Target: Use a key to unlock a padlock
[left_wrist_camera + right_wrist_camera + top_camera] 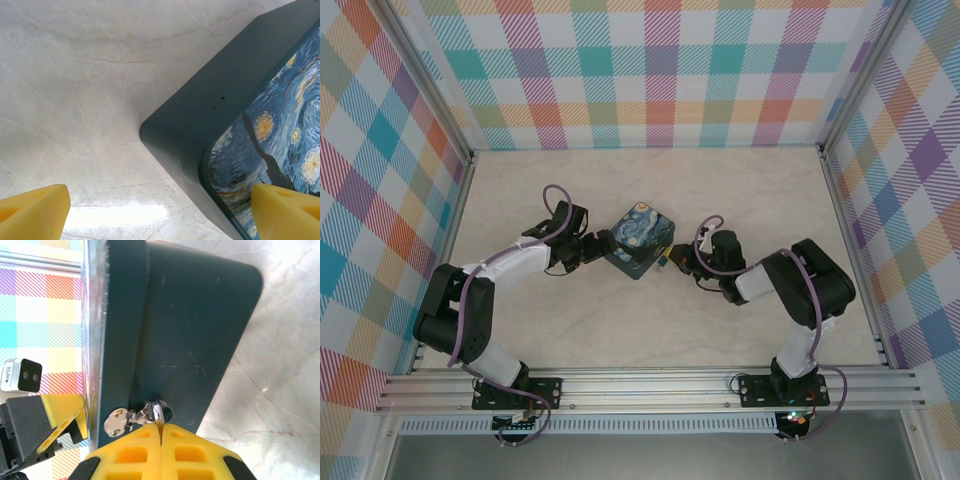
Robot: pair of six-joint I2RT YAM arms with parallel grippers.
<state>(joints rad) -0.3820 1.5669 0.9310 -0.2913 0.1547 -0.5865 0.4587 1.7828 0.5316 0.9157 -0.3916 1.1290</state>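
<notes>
Where the padlock [157,411] sits: hung by its silvery shackle in the metal latch [120,421] on one side of the painted box [640,238], about mid-bench; that side faces the near right corner of the bench [75,75].
Right hand [161,430]: clenched, fingertips pressed together and touching the shackle; whether they nip the lock's body or the key cannot be told.
Left hand [157,200]: released, fingers wide either side of the box corner away from the latch; one over the painted lid, one over bare bench; not squeezing.
Nearer arm: the right, touching the lock; the left is well apart, with the box between.
Long axis: judged to run from the latch straight into the right hand's seam; shackle end toward the box, keyhole end probably toward the hand.
Coming move: probably turns on that line; any twist should go about it, with the left hand placed to steady the box.
</notes>
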